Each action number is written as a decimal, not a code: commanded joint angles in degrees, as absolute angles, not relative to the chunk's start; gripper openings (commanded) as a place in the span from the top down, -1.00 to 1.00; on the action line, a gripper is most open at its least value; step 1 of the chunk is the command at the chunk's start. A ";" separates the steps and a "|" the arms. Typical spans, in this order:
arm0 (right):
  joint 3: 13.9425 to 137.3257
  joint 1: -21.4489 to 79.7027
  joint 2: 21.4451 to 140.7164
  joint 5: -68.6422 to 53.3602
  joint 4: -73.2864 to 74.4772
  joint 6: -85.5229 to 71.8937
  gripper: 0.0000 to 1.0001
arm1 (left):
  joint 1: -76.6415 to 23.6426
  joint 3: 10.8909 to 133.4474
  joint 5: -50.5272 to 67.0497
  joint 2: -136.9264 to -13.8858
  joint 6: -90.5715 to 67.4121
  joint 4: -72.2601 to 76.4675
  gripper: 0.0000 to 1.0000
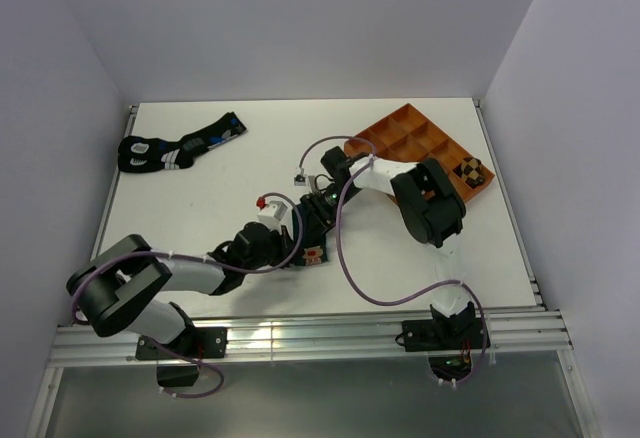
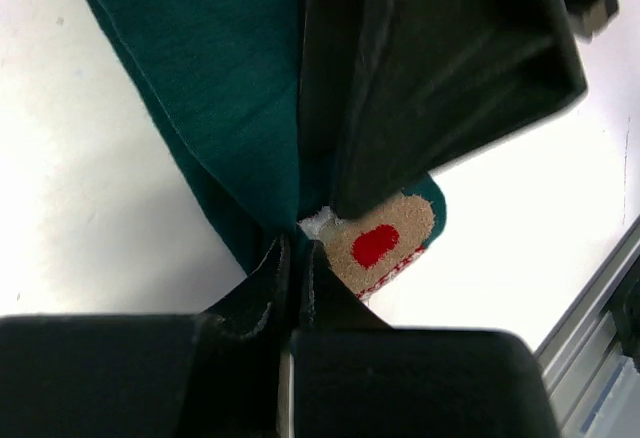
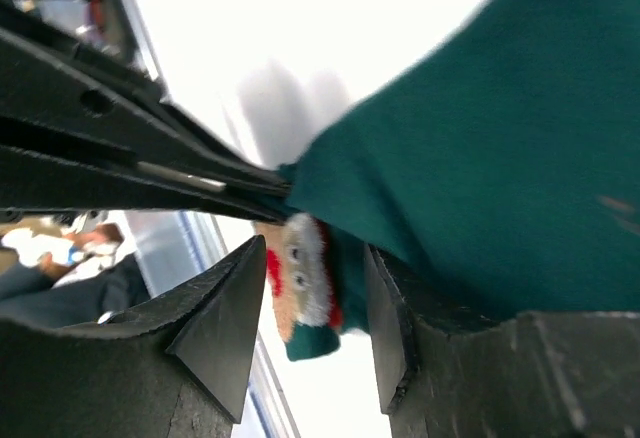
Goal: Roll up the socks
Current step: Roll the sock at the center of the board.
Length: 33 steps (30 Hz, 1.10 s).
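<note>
A dark teal-green sock [image 2: 220,78] with a red-and-white cartoon figure [image 2: 385,243] at its toe lies mid-table, mostly hidden under both grippers in the top view. My left gripper [image 2: 297,258] is shut on a fold of the teal fabric beside the figure. My right gripper [image 3: 315,298] is open, its jaws either side of the toe with the figure [image 3: 300,278], the right finger against the teal sock [image 3: 500,158]. The two grippers meet tip to tip [image 1: 308,226]. A brown-and-black checkered sock [image 1: 471,171] sits in a corner compartment of the orange tray [image 1: 400,133].
A pair of black, white and blue socks [image 1: 180,146] lies at the table's far left. The orange compartment tray stands at the far right, close behind the right arm's elbow [image 1: 430,208]. An aluminium rail [image 1: 320,338] runs along the near edge.
</note>
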<state>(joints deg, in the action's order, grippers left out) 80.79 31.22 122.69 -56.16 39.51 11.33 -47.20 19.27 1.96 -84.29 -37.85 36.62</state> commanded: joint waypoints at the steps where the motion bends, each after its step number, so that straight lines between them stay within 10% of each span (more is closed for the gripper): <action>1: 82.97 30.59 119.62 -48.78 35.42 8.97 -0.04 | -48.69 17.85 0.26 -81.83 -41.48 27.17 0.99; 33: 86.40 32.96 120.94 -31.12 33.31 7.21 -0.28 | -53.00 19.34 -5.27 -76.64 -48.08 19.77 0.99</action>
<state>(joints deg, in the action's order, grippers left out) 84.95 31.55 119.50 -33.26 34.61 6.26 -52.40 18.57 -5.28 -75.24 -47.79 22.00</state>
